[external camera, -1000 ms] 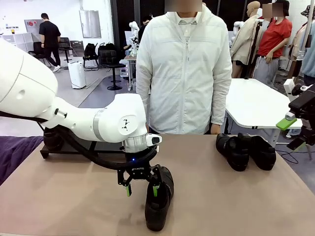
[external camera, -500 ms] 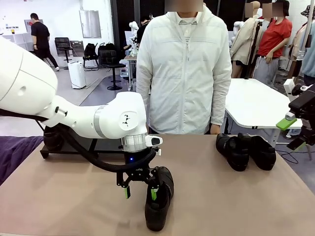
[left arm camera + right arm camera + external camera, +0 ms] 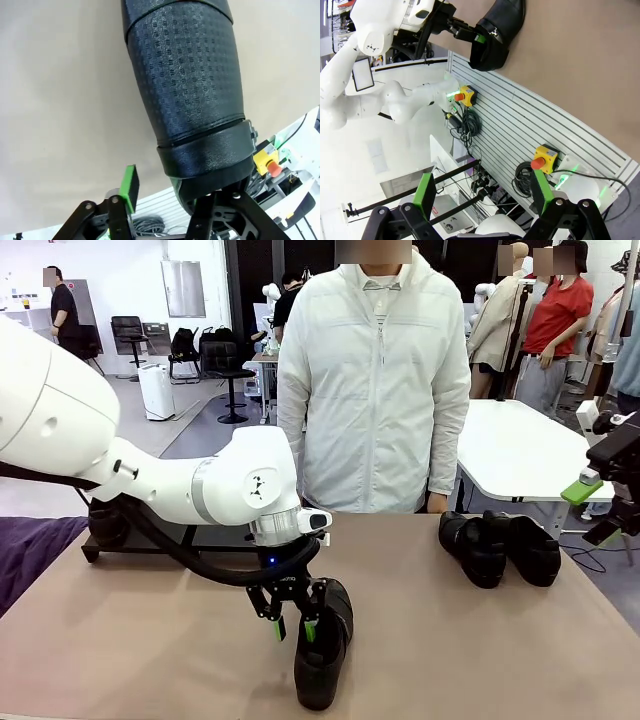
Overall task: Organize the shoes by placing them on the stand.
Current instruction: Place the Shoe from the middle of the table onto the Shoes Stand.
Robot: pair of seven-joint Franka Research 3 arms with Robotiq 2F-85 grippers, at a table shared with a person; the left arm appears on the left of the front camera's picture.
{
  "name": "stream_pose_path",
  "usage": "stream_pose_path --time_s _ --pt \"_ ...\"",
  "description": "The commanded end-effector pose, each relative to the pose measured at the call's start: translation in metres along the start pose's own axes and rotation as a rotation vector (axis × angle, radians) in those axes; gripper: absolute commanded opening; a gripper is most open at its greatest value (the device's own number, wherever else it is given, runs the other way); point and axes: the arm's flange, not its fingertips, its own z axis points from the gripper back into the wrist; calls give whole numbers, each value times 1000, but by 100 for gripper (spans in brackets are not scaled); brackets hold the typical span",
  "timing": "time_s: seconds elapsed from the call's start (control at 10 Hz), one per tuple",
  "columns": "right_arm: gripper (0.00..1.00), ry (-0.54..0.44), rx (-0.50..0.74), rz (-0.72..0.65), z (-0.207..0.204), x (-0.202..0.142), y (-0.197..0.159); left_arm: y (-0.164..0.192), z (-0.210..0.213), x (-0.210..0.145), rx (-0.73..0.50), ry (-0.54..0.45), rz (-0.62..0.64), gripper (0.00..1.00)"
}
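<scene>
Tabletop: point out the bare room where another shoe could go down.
Free: the tan stretch between the near shoe and the pair of shoes, and the near-left corner of the tabletop. Crowded: around the near shoe, where the left gripper sits.

The left end effector (image 3: pixel 292 628) has narrowed its fingers about the heel of the near shoe (image 3: pixel 322 665), seemingly not yet clamped.

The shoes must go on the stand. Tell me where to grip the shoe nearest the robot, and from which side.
Grip the shoe by the wall of its opening near the heel, from above. It stands upright on its sole, opening up, so one finger can go inside and one outside; the rounded toe looks too broad. The left gripper sits at that wall.
</scene>
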Motion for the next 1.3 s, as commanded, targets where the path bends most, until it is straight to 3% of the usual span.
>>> stream_pose_path --time_s 0.0,0.5,0.8,0.9,1.0,1.2 --pt "100 11 -15 14 4 -1 0 -2 -7 -1 5 -8 12 0" --pt "100 11 -15 14 4 -1 0 -5 5 -13 11 -73 -10 0" --pt "100 11 -15 14 4 -1 0 11 68 -68 27 -318 -9 0" --pt "100 11 -15 14 4 -1 0 28 92 -88 14 -420 42 0" --pt "100 11 -15 14 4 -1 0 54 115 -109 -20 -456 43 0" --pt "100 11 -15 14 4 -1 0 132 161 -153 41 -506 119 0"
